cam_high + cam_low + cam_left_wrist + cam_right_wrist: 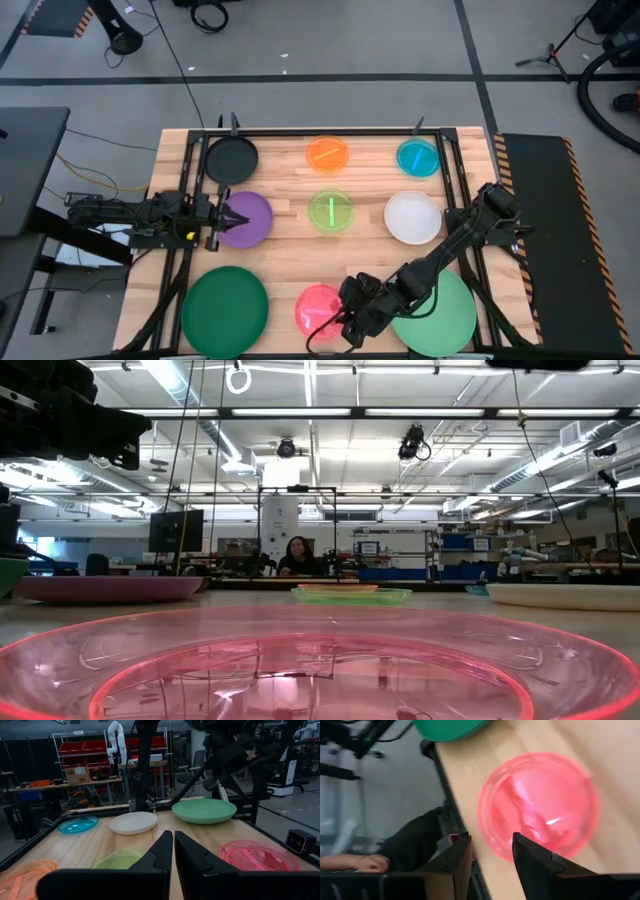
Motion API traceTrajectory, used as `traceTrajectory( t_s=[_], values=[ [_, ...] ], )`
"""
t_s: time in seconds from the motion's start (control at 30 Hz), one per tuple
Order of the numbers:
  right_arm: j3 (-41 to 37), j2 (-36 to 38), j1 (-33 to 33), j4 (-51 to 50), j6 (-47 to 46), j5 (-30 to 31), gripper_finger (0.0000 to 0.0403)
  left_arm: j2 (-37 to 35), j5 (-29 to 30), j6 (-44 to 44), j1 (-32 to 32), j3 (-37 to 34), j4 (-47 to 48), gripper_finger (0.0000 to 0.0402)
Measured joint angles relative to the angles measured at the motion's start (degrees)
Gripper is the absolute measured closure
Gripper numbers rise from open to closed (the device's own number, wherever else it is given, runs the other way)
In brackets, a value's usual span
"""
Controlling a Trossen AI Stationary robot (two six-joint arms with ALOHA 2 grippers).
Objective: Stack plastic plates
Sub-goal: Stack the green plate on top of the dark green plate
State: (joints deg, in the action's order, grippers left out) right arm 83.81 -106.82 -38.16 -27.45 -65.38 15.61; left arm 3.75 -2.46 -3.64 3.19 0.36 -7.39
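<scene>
Nine plates on worktop (290, 195): two green, seven single colours. Pink plate (538, 805) just beneath right end effector (492, 851), parted, gripping nothing.

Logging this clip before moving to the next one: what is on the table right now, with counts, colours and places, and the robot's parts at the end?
Black plate: one, black, far left corner.
Orange plate: one, clear orange, far middle.
Blue plate: one, clear cyan, far right.
Purple plate: one, purple, middle left.
Lime plate: one, clear lime, centre.
White plate: one, white, middle right.
Green plates: two, green, near left and near right.
Pink plate: one, clear pink, near middle.
Table: one, pale wood, dark frame.
People: two, one seated far behind the table, one by its near edge.
Left gripper: fingers shut, over the purple plate's middle.
Right gripper: fingers open, over the pink plate's near rim.
</scene>
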Motion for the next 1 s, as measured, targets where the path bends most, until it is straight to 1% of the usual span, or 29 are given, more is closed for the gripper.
traceTrajectory(
  t_s=[0.13, 0.23, 0.37, 0.47, 0.53, 0.67, 0.87, 1.0],
  values=[
    [5.7, 0.1, -1.0, -12.9, -4.7, 0.1, 0.0264, 0.0, 0.0, 0.0, 0.0, 0.0, 0.0, 0.0375],
    [6.6, 0.1, -1.7, -22.1, -10.4, -1.6, 0.0270, 0.0, 0.0, 0.0, 0.0, 0.0, 0.0, 0.0375],
    [6.3, 0.1, -2.0, -32.3, -17.0, -6.4, 0.0272, 0.0, 0.0, 0.0, 0.0, 0.0, 0.0, 0.0375],
    [5.9, 0.0, -2.0, -37.8, -19.5, -10.4, 0.0272, 0.0, 0.0, 0.0, 0.0, 0.0, 0.0, 0.0375],
    [5.9, 0.0, -2.0, -38.7, -19.1, -11.4, 0.0273, 0.0, 0.0, 0.0, 0.0, 0.0, 0.0, 0.0375],
    [5.9, 0.0, -2.0, -37.8, -15.9, -9.9, 0.0273, 0.0, 0.0, 0.0, 0.0, 0.0, 0.0, 0.0375],
    [5.9, 0.0, -1.5, -38.2, -20.0, -9.3, 0.0270, 0.0, 0.0, 0.0, 0.0, 0.0, 0.0, 0.0375],
    [5.9, 0.0, -1.2, -38.2, -20.6, -8.1, 0.0254, 0.0, 0.0, 0.0, 0.0, 0.0, 0.0, 0.0375]
  ],
)
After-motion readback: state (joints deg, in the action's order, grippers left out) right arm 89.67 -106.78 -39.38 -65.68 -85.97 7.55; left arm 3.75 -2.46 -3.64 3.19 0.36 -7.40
